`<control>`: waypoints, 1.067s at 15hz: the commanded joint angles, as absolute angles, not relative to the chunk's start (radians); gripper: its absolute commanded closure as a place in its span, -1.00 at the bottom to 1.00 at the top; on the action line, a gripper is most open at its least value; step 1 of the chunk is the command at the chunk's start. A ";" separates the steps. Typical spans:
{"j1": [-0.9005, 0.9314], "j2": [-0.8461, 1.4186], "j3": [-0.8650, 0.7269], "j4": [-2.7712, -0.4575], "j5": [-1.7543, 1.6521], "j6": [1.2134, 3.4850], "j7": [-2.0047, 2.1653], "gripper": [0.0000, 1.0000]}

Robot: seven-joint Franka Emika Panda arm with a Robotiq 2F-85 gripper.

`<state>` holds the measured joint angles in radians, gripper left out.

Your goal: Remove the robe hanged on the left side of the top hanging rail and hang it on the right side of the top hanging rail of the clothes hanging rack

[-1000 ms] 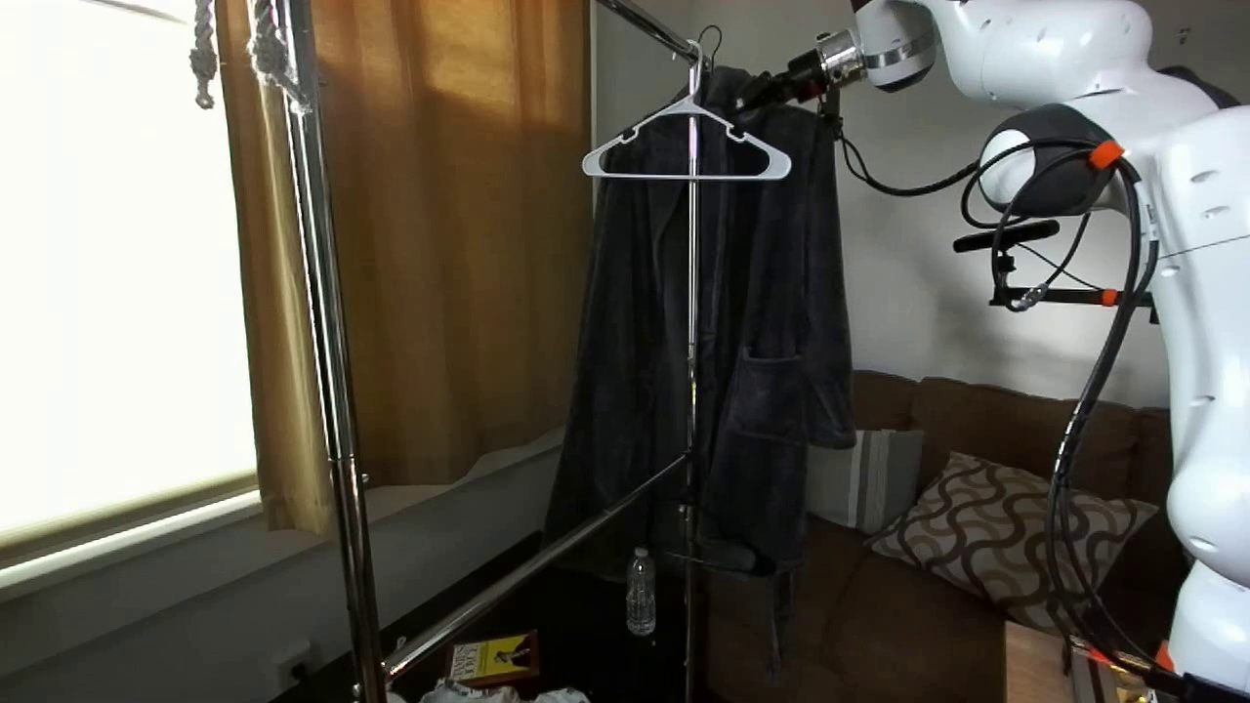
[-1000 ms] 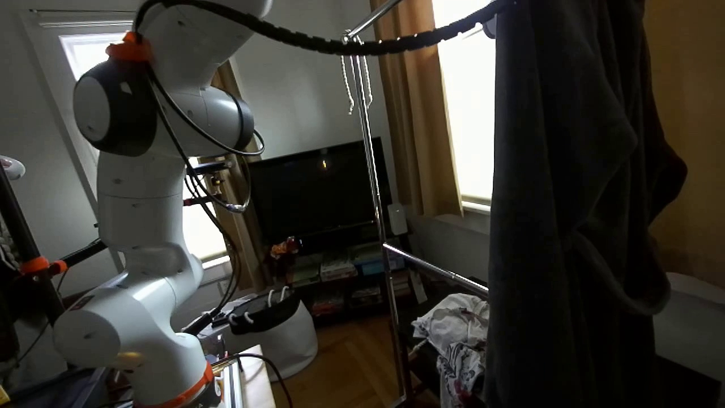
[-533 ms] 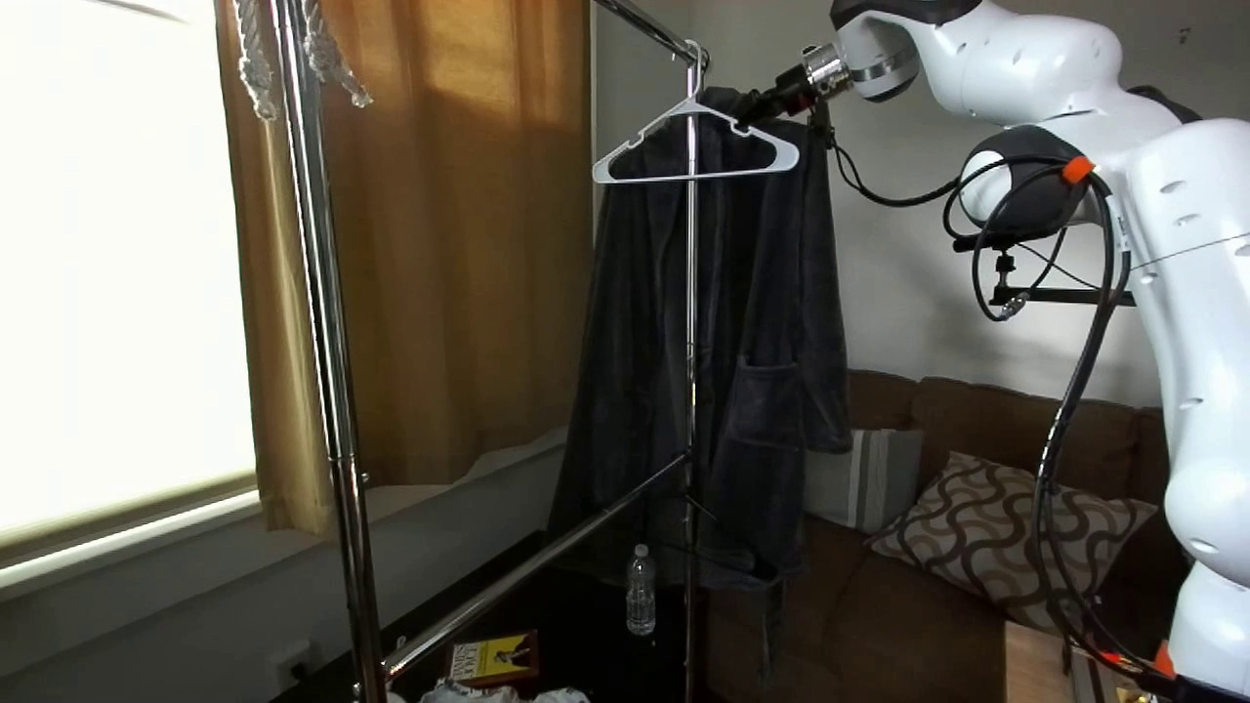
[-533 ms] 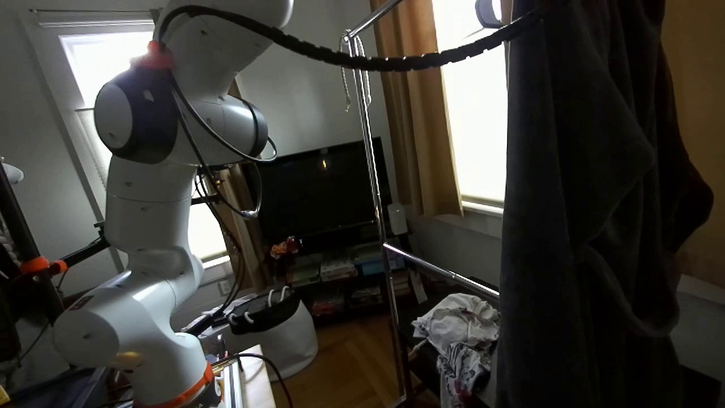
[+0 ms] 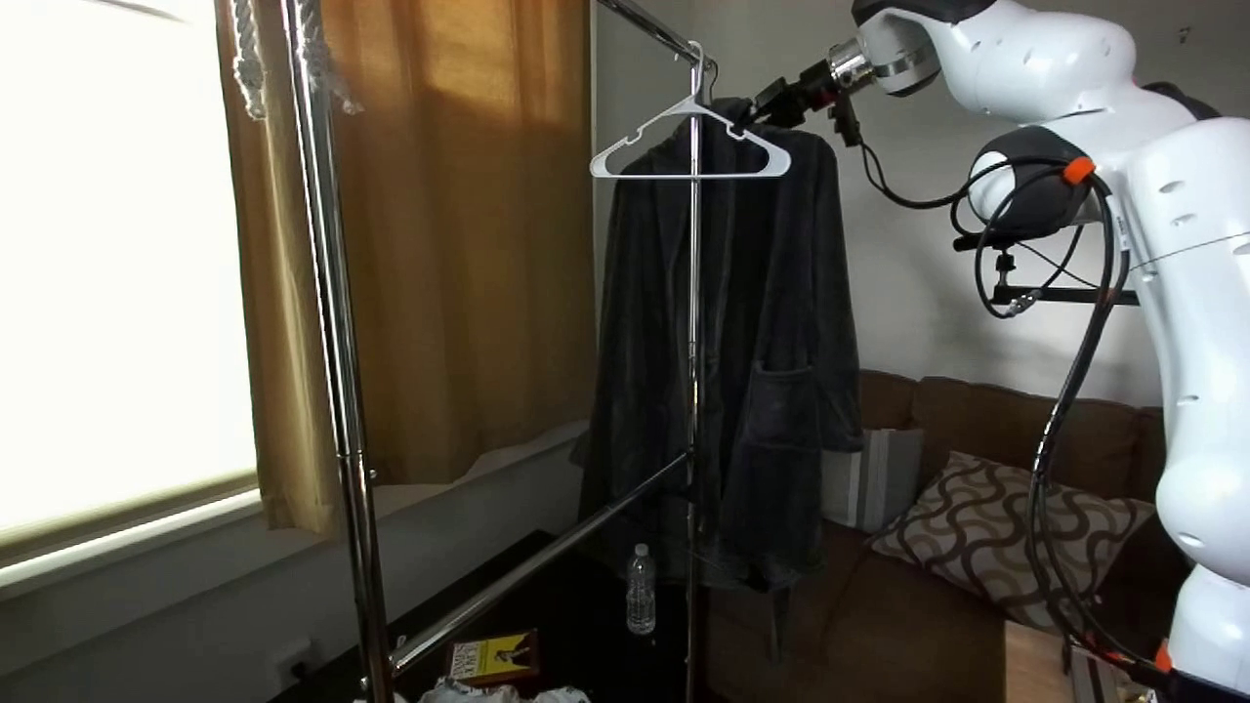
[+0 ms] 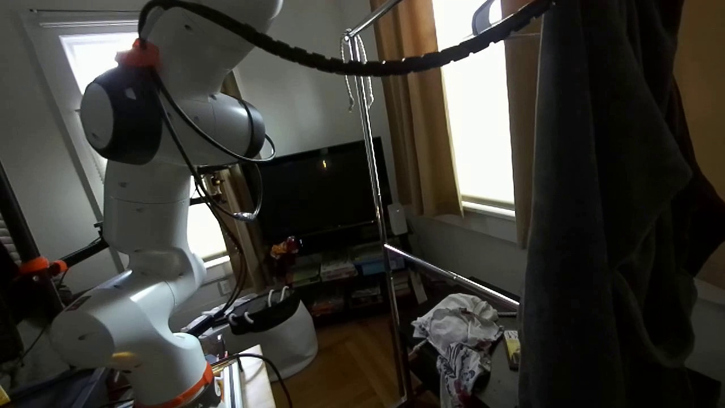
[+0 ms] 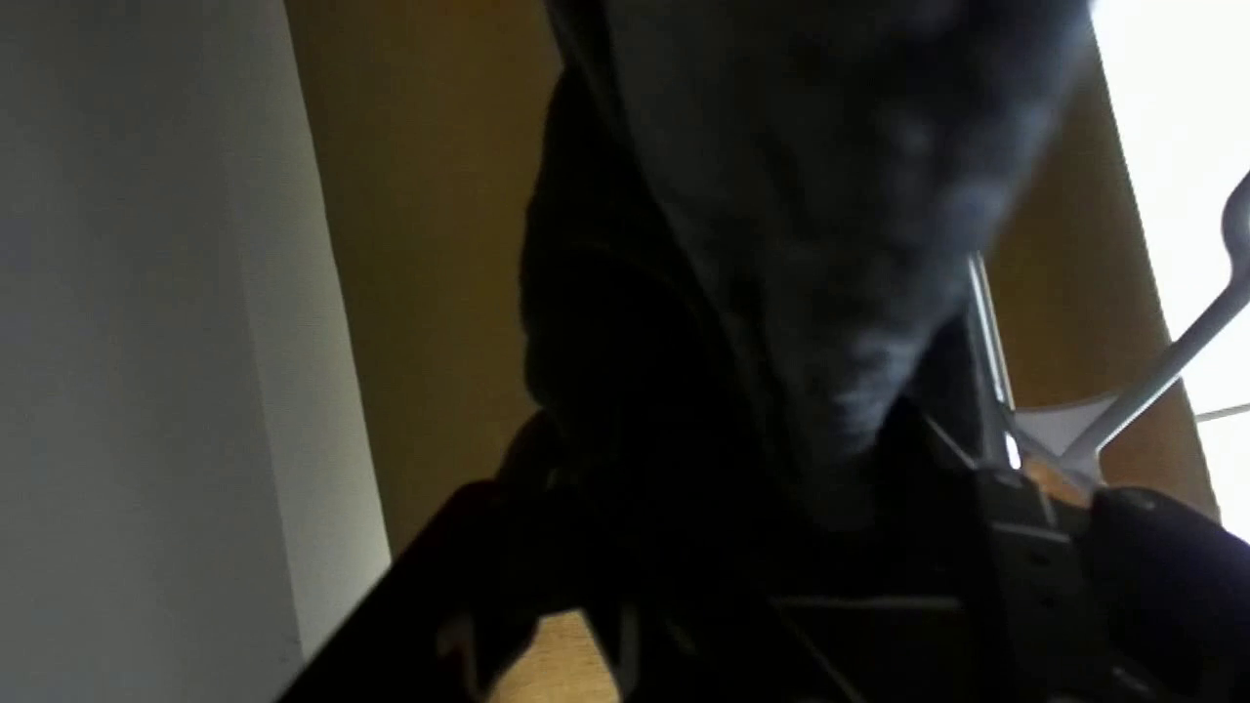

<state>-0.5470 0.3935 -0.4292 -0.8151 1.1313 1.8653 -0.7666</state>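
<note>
A dark grey robe [image 5: 791, 312] hangs at the far end of the top hanging rail [image 5: 652, 27], behind a white hanger [image 5: 645, 176]. A thin dark hook [image 5: 713, 76] shows at that rail end above the robe's collar; whether it rests on the bar is hard to tell. My gripper [image 5: 760, 109] is at the collar, its jaws parted. In the wrist view the robe [image 7: 830, 195] fills the middle, with its cloth reaching down between the dark fingers [image 7: 1035, 557]. The robe [image 6: 589, 226] also covers the right side of an exterior view, where the gripper is out of view.
The rack's chrome post [image 5: 337, 342] and lower bar [image 5: 547, 561] stand in front of a curtain [image 5: 459, 244]. A brown sofa [image 5: 889, 605] and a water bottle [image 5: 641, 591] are below. The arm's cable [image 6: 362, 67] passes across the rack.
The robe and gripper came down, lowering the hook to the rail's end. The jaws have since parted and the gripper drew back a little; the robe swung slightly toward the arm.
</note>
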 commanded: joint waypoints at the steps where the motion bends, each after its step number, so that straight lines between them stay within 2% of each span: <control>1: -0.571 0.283 -0.454 -1.034 1.177 1.970 -0.796 -0.86; 2: -0.578 0.262 -0.464 -1.078 1.185 2.000 -0.812 -0.97; 3: -0.585 0.238 -0.472 -1.123 1.183 2.002 -0.827 -1.00; 6: -0.600 0.148 -0.506 -1.263 1.128 1.927 -0.875 -1.00; 8: -0.578 0.096 -0.543 -1.356 0.969 1.890 -0.854 -0.99; 13: -0.526 -0.049 -0.563 -1.610 0.576 2.172 -0.827 -1.00; 16: -0.528 -0.183 -0.502 -1.745 0.420 2.062 -0.825 -1.00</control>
